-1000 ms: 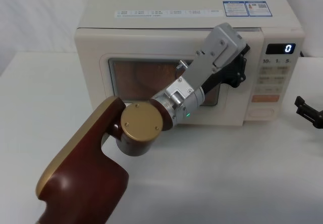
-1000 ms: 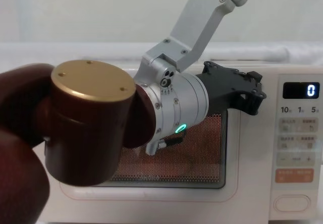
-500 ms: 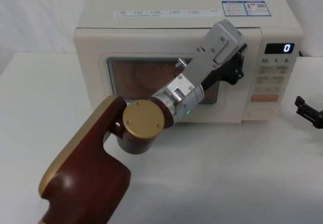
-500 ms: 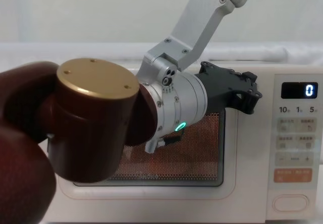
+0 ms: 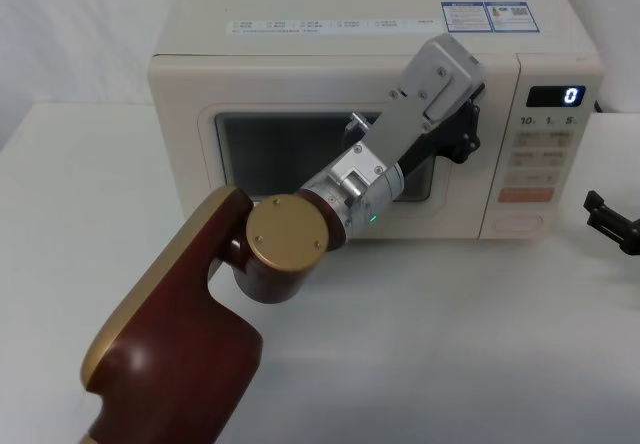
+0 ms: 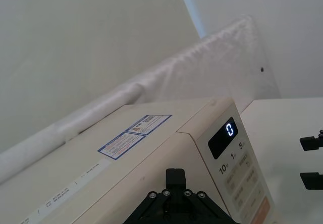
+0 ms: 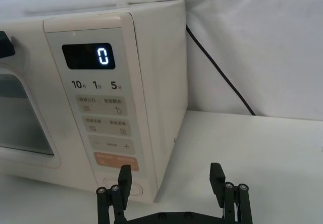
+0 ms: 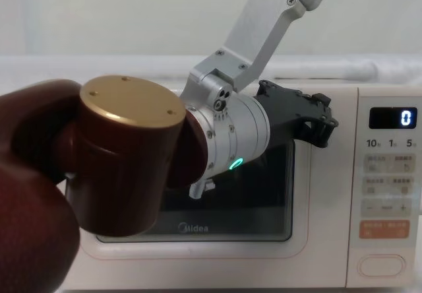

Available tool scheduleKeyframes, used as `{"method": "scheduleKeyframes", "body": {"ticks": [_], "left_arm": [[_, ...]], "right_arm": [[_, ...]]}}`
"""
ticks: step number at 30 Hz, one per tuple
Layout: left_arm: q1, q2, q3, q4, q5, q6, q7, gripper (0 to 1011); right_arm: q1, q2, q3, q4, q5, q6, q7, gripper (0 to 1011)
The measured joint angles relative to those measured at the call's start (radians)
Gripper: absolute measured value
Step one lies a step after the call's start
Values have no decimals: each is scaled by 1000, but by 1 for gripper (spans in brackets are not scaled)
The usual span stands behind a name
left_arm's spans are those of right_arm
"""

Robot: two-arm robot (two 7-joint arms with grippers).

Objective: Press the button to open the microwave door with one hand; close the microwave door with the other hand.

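Observation:
The cream microwave door sits flush with the oven body, its window dark and the Midea logo showing. My left gripper, on the silver arm with the maroon, gold-capped joint, rests against the door's upper right edge. In the left wrist view its fingertips look pressed together. The oval button lies at the bottom of the control panel. My right gripper hovers open to the right of the microwave, a little in front of the panel.
The panel shows a lit "0" display and an orange key above the button. A black power cable runs down the white backdrop right of the oven. White table spreads in front.
The window's orange inner light has gone out and the door now lies flush. My left gripper moved slightly toward the oven with it. The right gripper stayed put.

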Motion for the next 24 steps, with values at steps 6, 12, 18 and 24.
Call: {"method": "scheduleKeyframes", "body": {"ticks": [6,12,18,24], "left_arm": [[21,-3,-8,-29,-50,-18,-35,0],[60,16,-5,-90,-91,-20,-62,0],[125,58,-13,-169,-123,-13,-66,0],[197,96,-34,-229,-139,-13,-48,0]], "right_arm": [[0,0,0,0,0,0,0,1002],[0,0,0,0,0,0,0,1002],[0,0,0,0,0,0,0,1002],[0,0,0,0,0,0,0,1002]]}}
